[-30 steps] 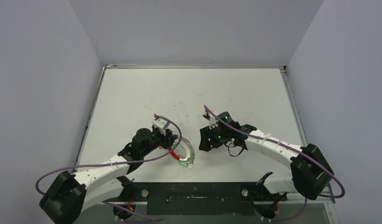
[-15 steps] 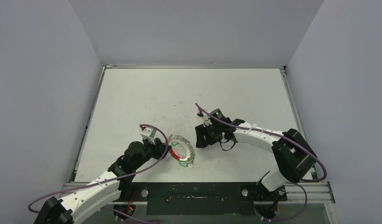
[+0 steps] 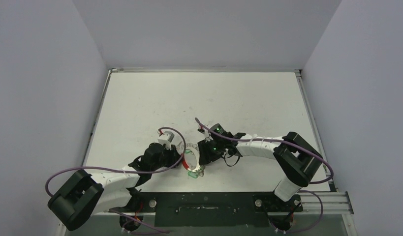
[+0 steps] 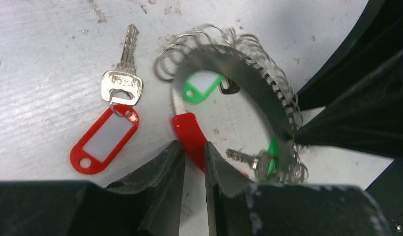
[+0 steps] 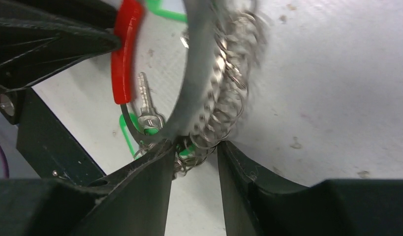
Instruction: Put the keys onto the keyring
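Note:
The keyring (image 4: 268,83) has a red arc (image 4: 187,130) and a fringe of silvery loops (image 4: 209,37). My left gripper (image 4: 192,145) is shut on the red arc. My right gripper (image 5: 194,147) is part open around the fringe of loops (image 5: 229,93) at the ring's opposite side. A silver key (image 4: 123,81) with a red tag (image 4: 106,137) lies loose on the table left of the ring. Two keys with green tags (image 4: 201,86) (image 4: 270,155) hang on the ring. In the top view the ring (image 3: 193,158) sits between the left gripper (image 3: 181,160) and the right gripper (image 3: 202,155).
The white table (image 3: 199,98) stretches away behind the arms, with walls on three sides. A dark base rail (image 3: 204,204) runs along the near edge, close to the ring. Purple cables loop over both arms.
My right gripper has moved left and nearer, from apart from the ring onto its right side. My left arm has come down to the ring's red arc.

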{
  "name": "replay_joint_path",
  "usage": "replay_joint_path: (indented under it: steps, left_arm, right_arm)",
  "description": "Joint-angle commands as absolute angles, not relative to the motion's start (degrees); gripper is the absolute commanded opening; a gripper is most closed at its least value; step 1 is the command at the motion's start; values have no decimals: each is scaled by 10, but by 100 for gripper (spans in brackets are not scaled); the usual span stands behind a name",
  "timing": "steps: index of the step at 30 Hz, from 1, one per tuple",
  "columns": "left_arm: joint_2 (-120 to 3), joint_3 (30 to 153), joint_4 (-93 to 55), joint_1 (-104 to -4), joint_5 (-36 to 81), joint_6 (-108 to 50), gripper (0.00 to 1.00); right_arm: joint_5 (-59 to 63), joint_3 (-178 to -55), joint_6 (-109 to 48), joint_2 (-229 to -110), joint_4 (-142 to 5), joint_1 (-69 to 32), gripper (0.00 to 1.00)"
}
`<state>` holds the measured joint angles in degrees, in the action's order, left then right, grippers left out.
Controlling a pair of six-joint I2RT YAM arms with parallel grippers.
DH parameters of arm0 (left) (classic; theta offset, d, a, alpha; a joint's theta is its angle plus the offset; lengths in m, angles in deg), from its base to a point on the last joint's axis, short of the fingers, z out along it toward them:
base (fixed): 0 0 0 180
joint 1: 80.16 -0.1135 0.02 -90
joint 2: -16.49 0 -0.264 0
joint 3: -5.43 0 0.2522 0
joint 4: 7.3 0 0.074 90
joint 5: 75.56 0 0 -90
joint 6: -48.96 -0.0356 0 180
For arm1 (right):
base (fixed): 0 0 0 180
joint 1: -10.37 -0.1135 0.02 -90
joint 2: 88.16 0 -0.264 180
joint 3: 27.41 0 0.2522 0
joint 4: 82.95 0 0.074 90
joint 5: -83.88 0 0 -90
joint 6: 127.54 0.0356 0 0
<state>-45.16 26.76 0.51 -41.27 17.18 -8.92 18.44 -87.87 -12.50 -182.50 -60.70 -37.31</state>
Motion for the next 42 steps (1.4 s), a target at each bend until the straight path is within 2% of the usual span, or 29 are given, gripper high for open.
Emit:
replay_joint_path:
  steps: [1,6,12,19,29,35,42]
  left_arm:
    - [-503,304,74,-414,199,-120,20]
    - [-526,323,73,-419,198,-155,20]
    - [-479,322,59,-420,217,-191,23]
    - [-359,298,33,-418,245,-274,31]
    - [-253,280,-16,-417,280,-359,34]
    - [-287,286,11,-415,283,-361,33]
    - [-414,359,20,-391,260,-332,32]
  right_arm:
    - [191,-852,-75,-1833,-674,-410,38]
    - [165,-841,-74,-1803,-662,-421,38]
    - [101,-858,-182,-1699,-572,-389,46]
    - [189,-851,-333,-1643,-566,-289,48]
    - [286,-816,-489,-1646,-670,-270,46]
    - [322,-810,-576,-1652,-688,-270,43]
    - [298,-803,-558,-1644,-686,-270,36]
